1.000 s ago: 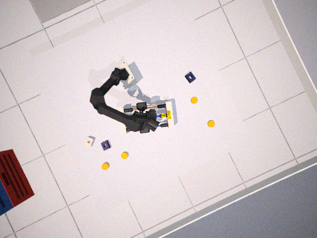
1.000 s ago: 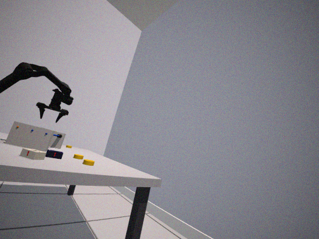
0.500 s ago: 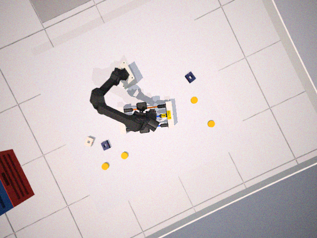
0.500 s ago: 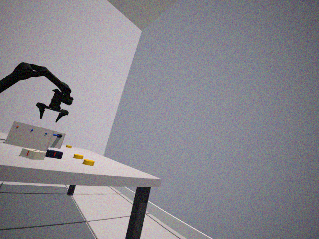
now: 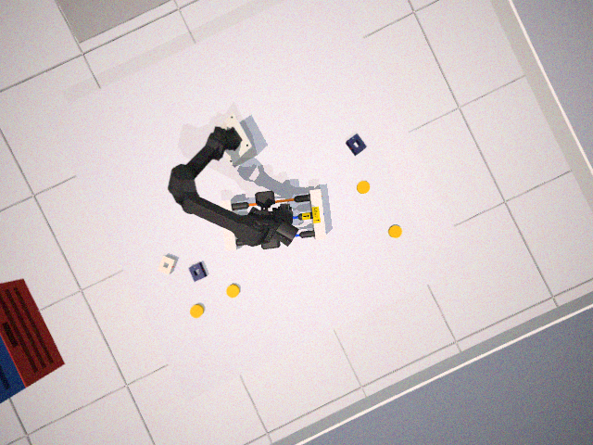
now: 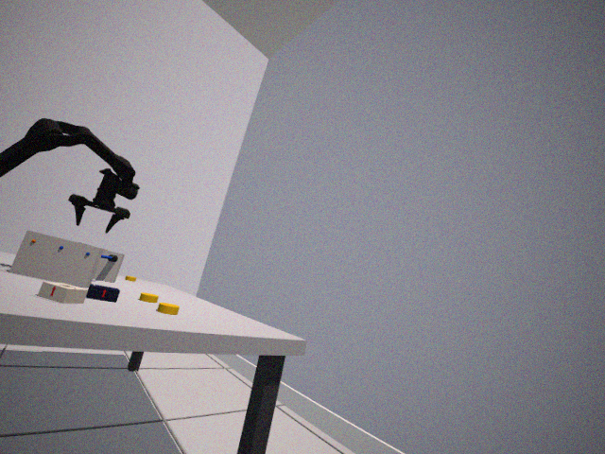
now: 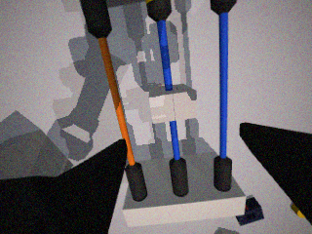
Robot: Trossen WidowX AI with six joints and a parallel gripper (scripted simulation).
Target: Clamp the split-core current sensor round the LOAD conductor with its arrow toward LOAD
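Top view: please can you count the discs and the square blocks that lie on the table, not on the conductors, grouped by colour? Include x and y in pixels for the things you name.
Yellow discs (image 5: 362,187) (image 5: 395,231) (image 5: 233,290) (image 5: 196,311) (image 6: 130,278) (image 6: 148,297) (image 6: 167,308) (image 7: 297,211): 4
Navy blocks (image 5: 350,144) (image 5: 193,272) (image 6: 103,293) (image 7: 250,215): 2
White block (image 5: 169,259) (image 6: 73,295): 1
Total: 7

Observed: white table (image 6: 195,324) with dark legs (image 6: 261,400); pale tiled floor (image 5: 157,407) (image 6: 205,391); plain pale wall (image 6: 161,97) meeting blue-grey wall (image 6: 415,195). We note soft shadows on the tabletop
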